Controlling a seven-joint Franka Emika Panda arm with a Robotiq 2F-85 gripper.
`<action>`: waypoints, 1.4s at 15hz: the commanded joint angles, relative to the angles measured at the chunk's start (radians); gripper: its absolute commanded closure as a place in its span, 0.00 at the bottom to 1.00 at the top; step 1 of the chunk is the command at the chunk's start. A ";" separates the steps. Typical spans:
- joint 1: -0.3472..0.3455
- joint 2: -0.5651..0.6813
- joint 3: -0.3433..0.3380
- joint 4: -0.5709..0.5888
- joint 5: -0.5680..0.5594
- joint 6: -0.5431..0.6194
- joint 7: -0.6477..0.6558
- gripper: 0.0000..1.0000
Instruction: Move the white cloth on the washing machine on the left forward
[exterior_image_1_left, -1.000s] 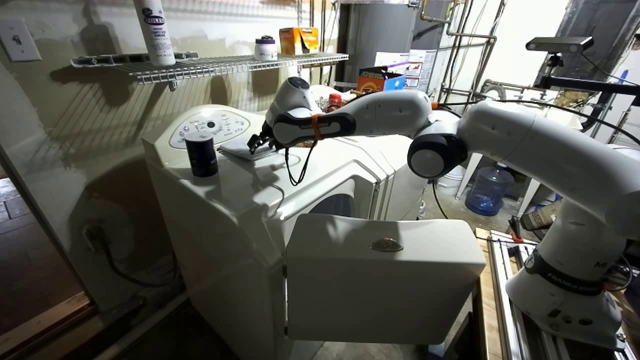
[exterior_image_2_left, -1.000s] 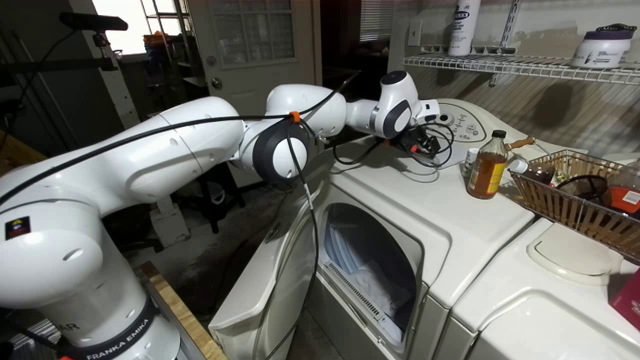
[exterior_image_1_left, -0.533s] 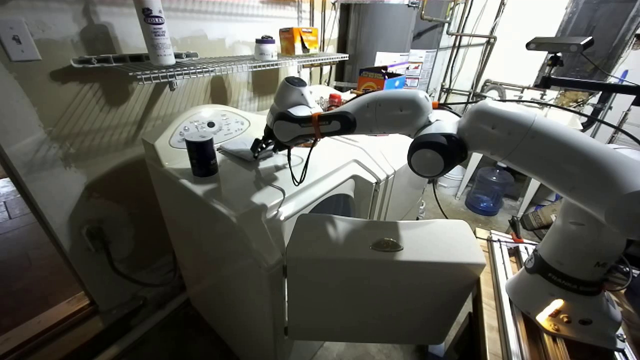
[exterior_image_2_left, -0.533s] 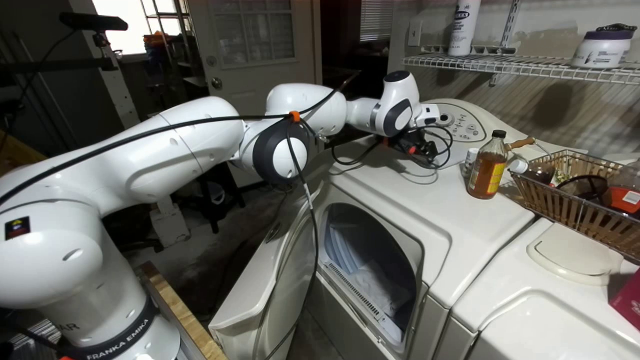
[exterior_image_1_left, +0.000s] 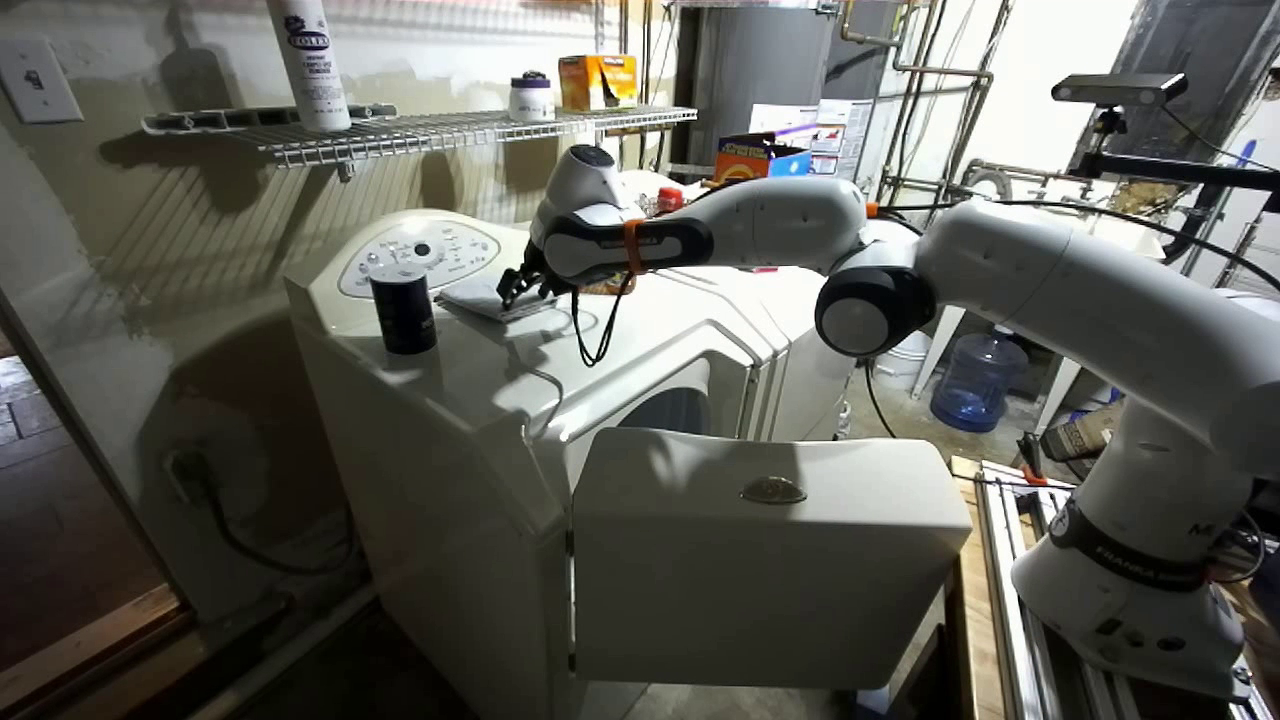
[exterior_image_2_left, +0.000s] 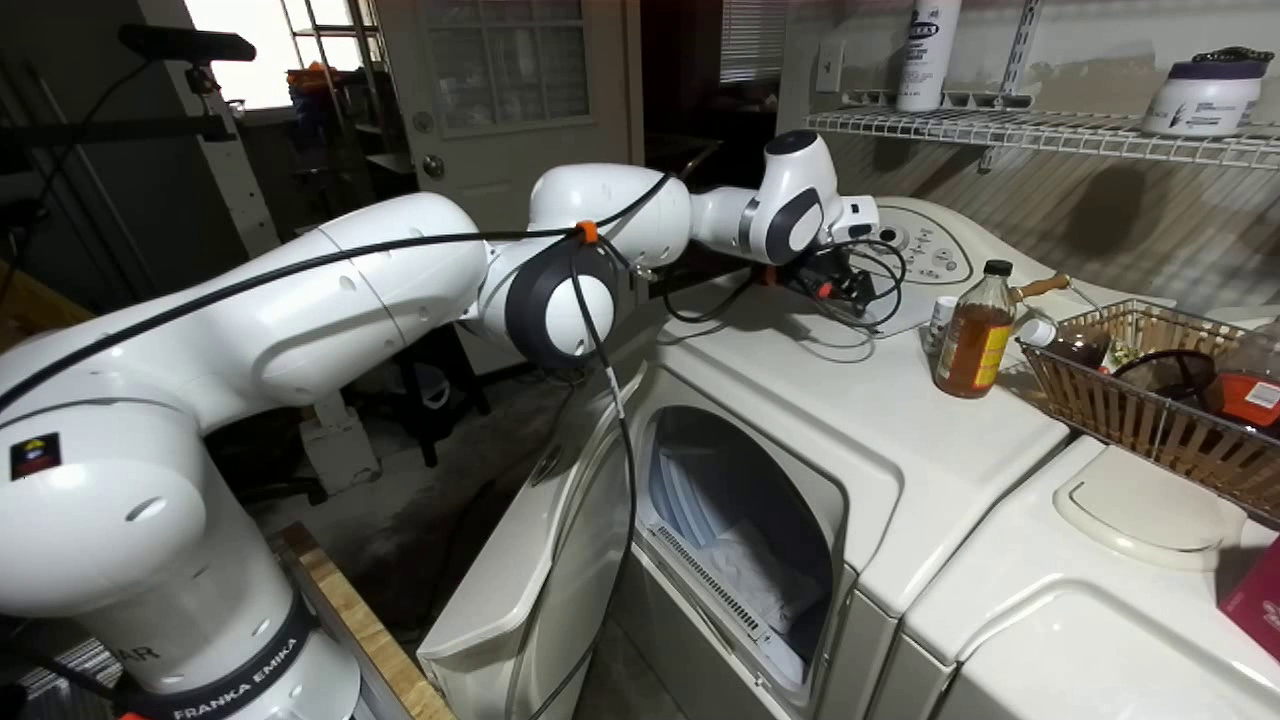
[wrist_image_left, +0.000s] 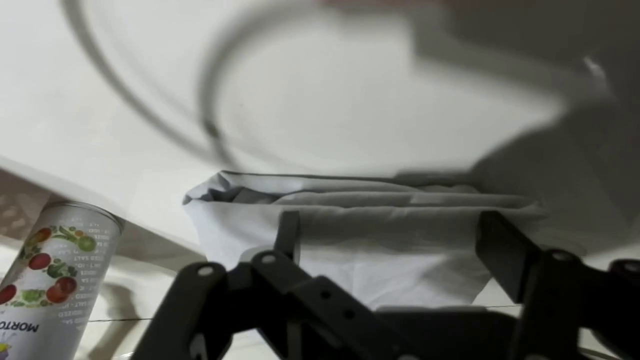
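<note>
White cloth (wrist_image_left: 375, 245), folded and lightly creased, lies on top of the washing machine (exterior_image_1_left: 440, 510), an off-white, round-edged appliance standing open at the front.

White cloth (wrist_image_left: 370, 247): matt, creased fabric, lower middle of the wrist view
Washing machine (exterior_image_1_left: 660, 330): smooth, glossy white shell
Gripper (wrist_image_left: 390, 234): matt black, metal or plastic unclear
Canister (wrist_image_left: 62, 270): printed paper-like wall, shiny metal-looking rim, lower left of that view
Basket (exterior_image_2_left: 1110, 402): wood-like slats, right of an exterior view
Water jug (exterior_image_1_left: 978, 380): translucent, shiny blue plastic
</note>
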 joint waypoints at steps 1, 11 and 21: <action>-0.007 0.018 0.003 0.023 -0.001 -0.007 -0.008 0.38; -0.005 0.028 0.004 0.024 -0.001 -0.008 -0.007 0.80; 0.003 0.019 -0.003 0.018 -0.003 -0.029 0.014 1.00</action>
